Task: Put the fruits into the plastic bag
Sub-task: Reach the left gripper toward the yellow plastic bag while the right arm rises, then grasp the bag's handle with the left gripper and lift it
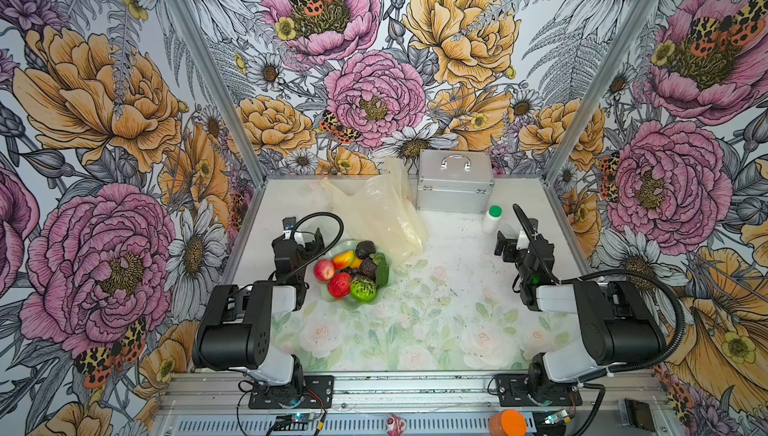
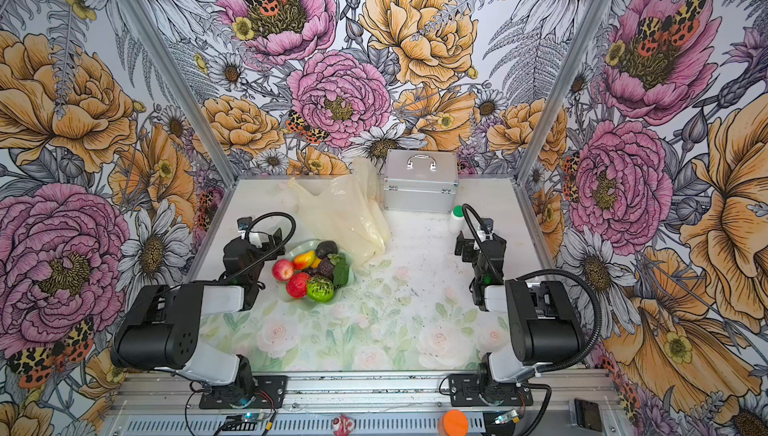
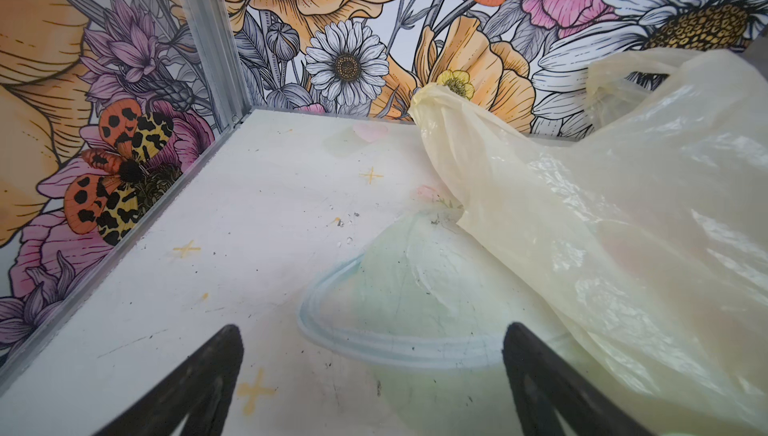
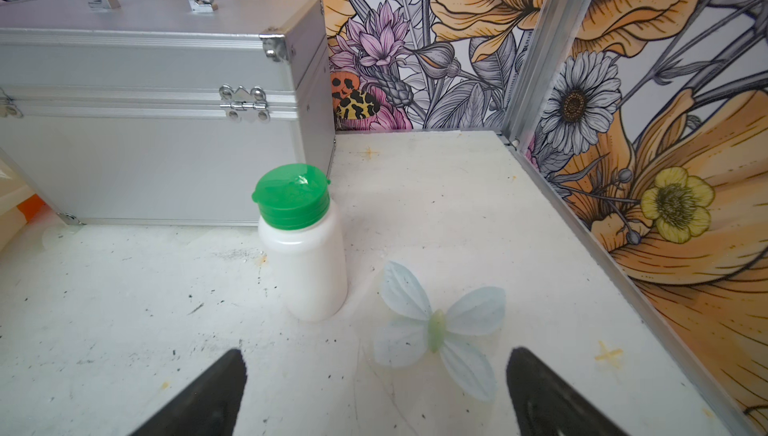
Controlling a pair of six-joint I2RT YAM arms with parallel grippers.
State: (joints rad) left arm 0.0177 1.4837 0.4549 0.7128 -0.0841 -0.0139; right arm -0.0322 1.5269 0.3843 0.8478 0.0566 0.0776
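Left gripper (image 3: 370, 338): jaws spread, empty, just left of the dish (image 1: 347, 304).
Right gripper (image 4: 376, 361): jaws spread, empty, facing one bottle (image 4: 305, 255), middle right.
Fruits (image 1: 353, 272): heaped in the dish, left of centre; one apple (image 1: 323, 269), one strawberry (image 1: 339, 284), one mango (image 1: 343, 259), one round green fruit, two dark pieces (image 1: 365, 249), one leaf (image 1: 382, 275).
Bag (image 1: 378, 213): one, behind the dish; long axis runs up-frame, two handles (image 1: 328, 185) at its upper end.
Case (image 1: 455, 188): one, upper centre, beside the bag.

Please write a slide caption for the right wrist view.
Open right hand facing a green-capped white bottle near a silver case.
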